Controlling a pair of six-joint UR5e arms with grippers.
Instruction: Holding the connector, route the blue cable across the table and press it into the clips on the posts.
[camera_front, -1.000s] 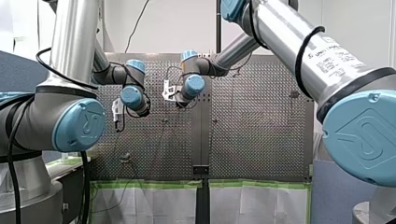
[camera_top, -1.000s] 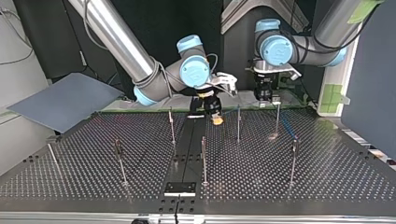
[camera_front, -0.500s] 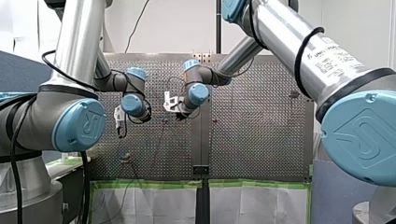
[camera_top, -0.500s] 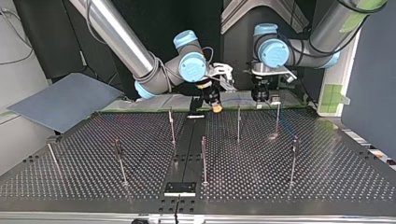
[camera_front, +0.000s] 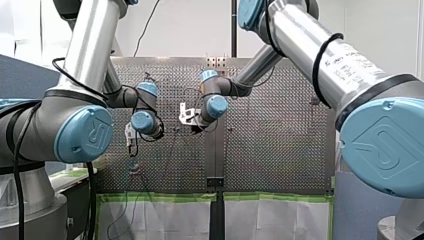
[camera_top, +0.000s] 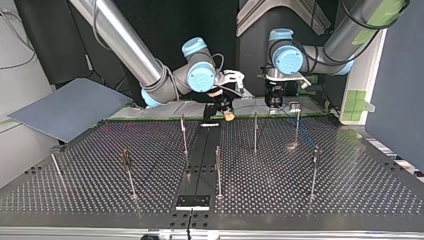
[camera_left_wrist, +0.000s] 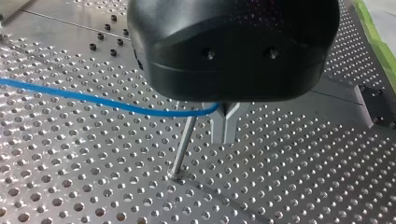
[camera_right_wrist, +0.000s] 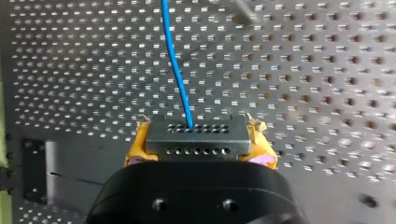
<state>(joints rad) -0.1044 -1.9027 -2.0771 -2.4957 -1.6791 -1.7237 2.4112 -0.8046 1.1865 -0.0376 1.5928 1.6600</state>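
Observation:
Between the yellow pads of my right gripper (camera_right_wrist: 198, 123) sits a dark grey connector (camera_right_wrist: 196, 140), gripped at its two ends. The blue cable (camera_right_wrist: 175, 65) leaves the connector and runs ahead over the perforated table (camera_right_wrist: 327, 70). My left gripper (camera_left_wrist: 223, 139) has its metal fingers (camera_left_wrist: 215, 126) shut on the blue cable (camera_left_wrist: 107, 102), just beside a thin post (camera_left_wrist: 184, 144). In the top view both grippers hang at the far edge of the table, my right gripper (camera_top: 228, 115) left of my left gripper (camera_top: 273, 101).
Several thin posts stand on the table, among them post (camera_top: 184, 135), post (camera_top: 255, 132) and post (camera_top: 314, 172). A grey-blue panel (camera_top: 70, 107) lies off the top view's left. A small black plate (camera_top: 192, 201) sits at the near edge.
In the top view both grippers have hardly moved, still holding the connector and cable. The blue cable on the table's right still shows faintly.

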